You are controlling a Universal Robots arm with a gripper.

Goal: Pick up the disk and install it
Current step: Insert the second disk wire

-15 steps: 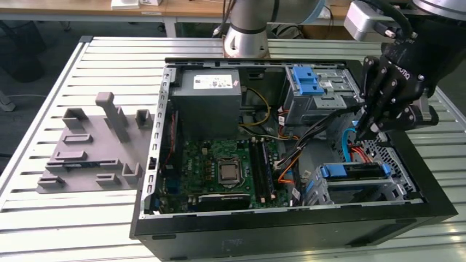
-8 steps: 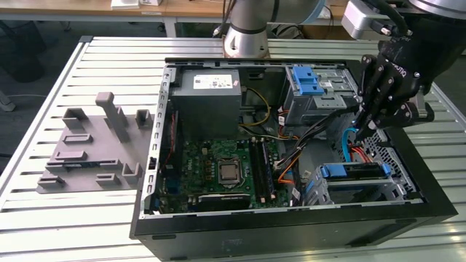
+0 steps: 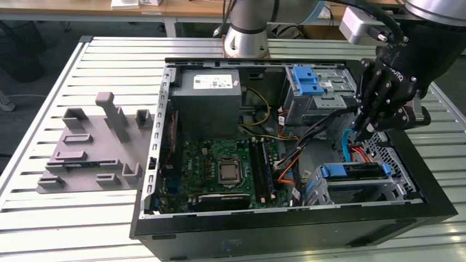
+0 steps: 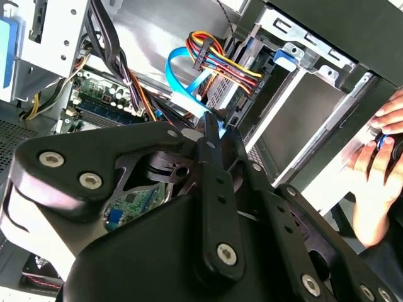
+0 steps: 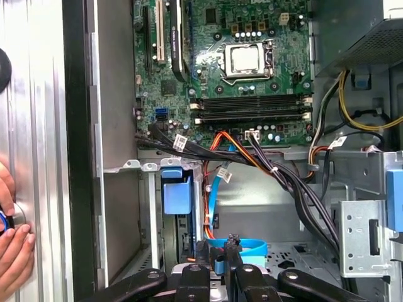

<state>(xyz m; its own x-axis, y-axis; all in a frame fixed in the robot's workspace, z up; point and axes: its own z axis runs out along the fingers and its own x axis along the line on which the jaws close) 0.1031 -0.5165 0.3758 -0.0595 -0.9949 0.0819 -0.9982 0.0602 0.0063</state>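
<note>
The disk (image 3: 354, 171) sits in the lower drive cage at the near corner of the open computer case (image 3: 291, 218), on the exterior view's right. I see its blue carrier frame facing up out of the bay. In the first wrist view the same blue end (image 5: 176, 192) shows in the slot between the cage's metal rails.

My gripper (image 3: 362, 131) hangs just above and beyond that cage, pointing down into the case and apart from the disk. I cannot tell from these views whether the claw is clenched or released. Its tip (image 5: 218, 248) is right at a curved light-blue data cable (image 5: 242, 244), and the second wrist view shows the gripper (image 4: 211, 126) close under that cable (image 4: 182, 82) and a bundle of coloured wires.

Farther back stands the upper drive cage with its blue latch piece (image 3: 309, 81). The motherboard (image 3: 218, 169) fills the case floor to the exterior view's left, with the grey power supply (image 3: 207, 103) beyond it. Outside the case, well apart on the slatted table (image 3: 109, 54), lies the grey holder block (image 3: 95, 147). A person's hand (image 5: 12, 239) rests on the table beside the case's outer wall.
</note>
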